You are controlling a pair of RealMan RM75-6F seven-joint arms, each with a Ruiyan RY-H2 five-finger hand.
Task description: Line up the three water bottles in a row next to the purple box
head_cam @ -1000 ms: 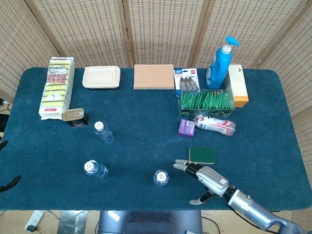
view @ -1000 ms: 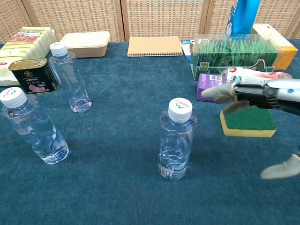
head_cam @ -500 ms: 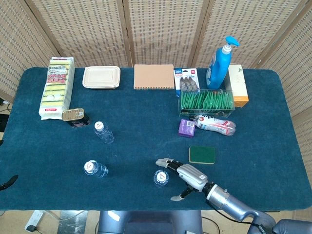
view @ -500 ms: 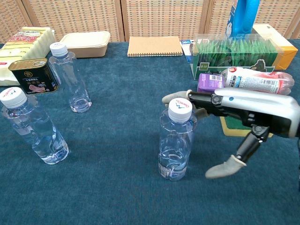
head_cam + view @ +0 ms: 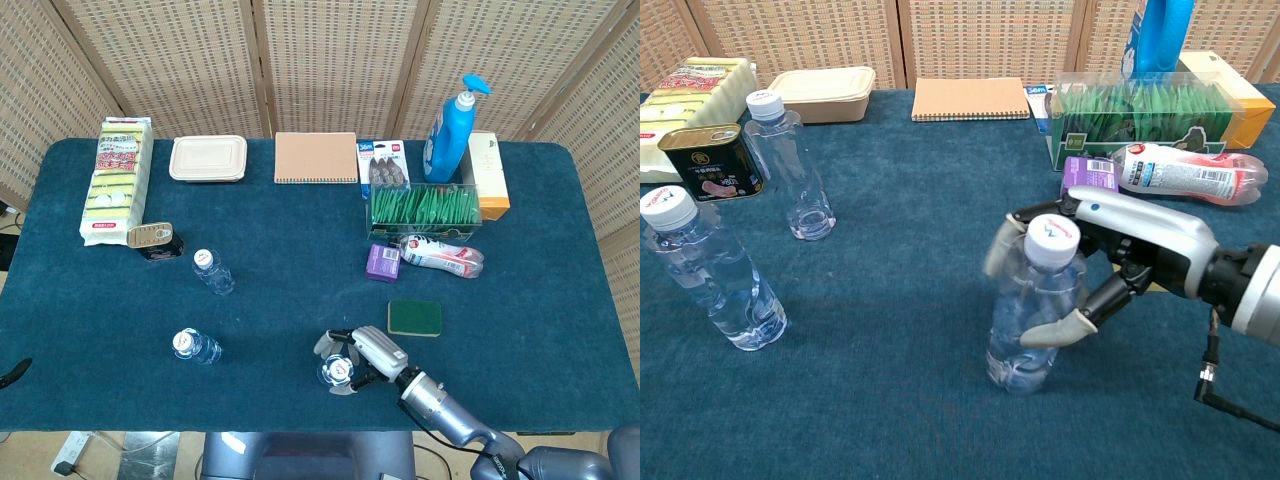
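Observation:
Three clear water bottles with white caps stand on the blue cloth. My right hand (image 5: 1110, 265) (image 5: 367, 352) grips the nearest bottle (image 5: 1032, 310) (image 5: 335, 370), fingers behind it and thumb in front; the bottle leans slightly to the right. The other two bottles stand on the left, one (image 5: 790, 170) (image 5: 211, 270) by the tin and one (image 5: 708, 272) (image 5: 193, 346) nearer the front. The small purple box (image 5: 1088, 180) (image 5: 382, 262) lies right of centre, beside a lying pink-labelled bottle (image 5: 1185, 172). A fingertip of my left hand is visible at the left edge of the head view.
A green sponge (image 5: 415, 317) lies just behind my right hand. A meat tin (image 5: 710, 164), sponge pack (image 5: 117, 180), lunch box (image 5: 208, 158), notebook (image 5: 316, 157), green packet box (image 5: 425, 208) and blue pump bottle (image 5: 448, 135) line the back and left.
My right hand moved left from the sponge to the nearest bottle and closed around it. The bottle shifted a little to the right and tilted.

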